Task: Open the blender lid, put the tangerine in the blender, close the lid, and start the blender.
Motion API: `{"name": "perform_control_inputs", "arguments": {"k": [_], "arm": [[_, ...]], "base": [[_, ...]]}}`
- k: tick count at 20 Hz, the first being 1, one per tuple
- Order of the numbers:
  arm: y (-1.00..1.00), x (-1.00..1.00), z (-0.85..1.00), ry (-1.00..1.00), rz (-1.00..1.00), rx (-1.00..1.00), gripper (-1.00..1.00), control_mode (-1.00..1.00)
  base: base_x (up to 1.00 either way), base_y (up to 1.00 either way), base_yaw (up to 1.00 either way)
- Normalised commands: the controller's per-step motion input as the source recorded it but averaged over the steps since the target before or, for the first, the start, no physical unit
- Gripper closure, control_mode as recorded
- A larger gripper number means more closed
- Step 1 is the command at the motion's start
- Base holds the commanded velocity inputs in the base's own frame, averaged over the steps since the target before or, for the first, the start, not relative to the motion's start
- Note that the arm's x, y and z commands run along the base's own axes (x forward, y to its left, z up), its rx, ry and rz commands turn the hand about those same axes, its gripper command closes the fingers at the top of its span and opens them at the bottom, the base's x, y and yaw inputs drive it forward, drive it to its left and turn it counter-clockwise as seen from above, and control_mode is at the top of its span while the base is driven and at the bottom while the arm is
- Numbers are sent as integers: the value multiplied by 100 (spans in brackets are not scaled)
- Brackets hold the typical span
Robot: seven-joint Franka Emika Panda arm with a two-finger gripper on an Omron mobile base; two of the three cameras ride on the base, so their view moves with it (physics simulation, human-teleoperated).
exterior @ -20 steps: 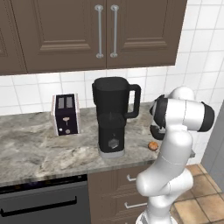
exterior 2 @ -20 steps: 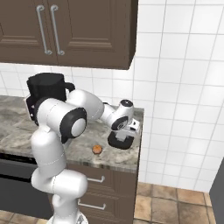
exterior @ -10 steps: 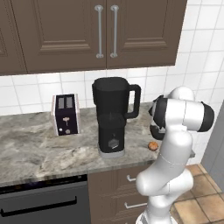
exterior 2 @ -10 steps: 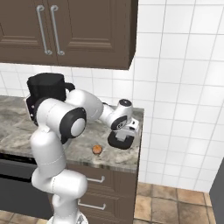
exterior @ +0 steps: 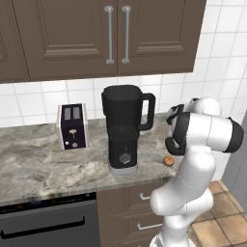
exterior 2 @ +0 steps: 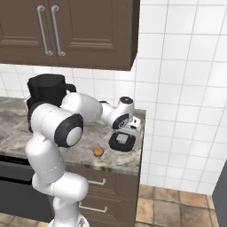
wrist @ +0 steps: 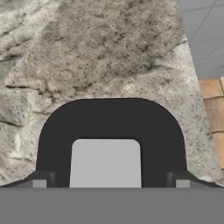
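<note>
The gripper (exterior 2: 124, 135) has let go of the lid (exterior 2: 122, 141), which lies on the counter (exterior 2: 84, 153) near the right end; the blender (exterior: 124, 126) stands open; the tangerine (exterior 2: 98, 151) waits near the front edge.

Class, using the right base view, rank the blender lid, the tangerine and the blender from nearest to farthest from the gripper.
1. blender lid: right under the gripper, by the counter's right end.
2. tangerine: on the counter near its front edge.
3. blender: far left, behind the arm.
</note>
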Motion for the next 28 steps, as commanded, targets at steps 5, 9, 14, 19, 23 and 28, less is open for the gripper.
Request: {"name": "perform_control_inputs", "arguments": {"k": [5, 9, 14, 19, 23, 28], "arm": [[4, -49, 51, -8, 0, 0, -100, -100], [37, -99, 5, 0, 1, 0, -100, -100], [60, -80, -6, 5, 2, -1, -100, -100], [59, -25, -15, 10, 0, 0, -100, -100], [21, 0, 0, 9, 0, 0, -100, -100], [12, 1, -4, 10, 2, 0, -100, -100]], "base": [[0, 0, 0], [0, 0, 0], [0, 0, 0], [0, 0, 0], [0, 0, 0], [0, 0, 0]]}}
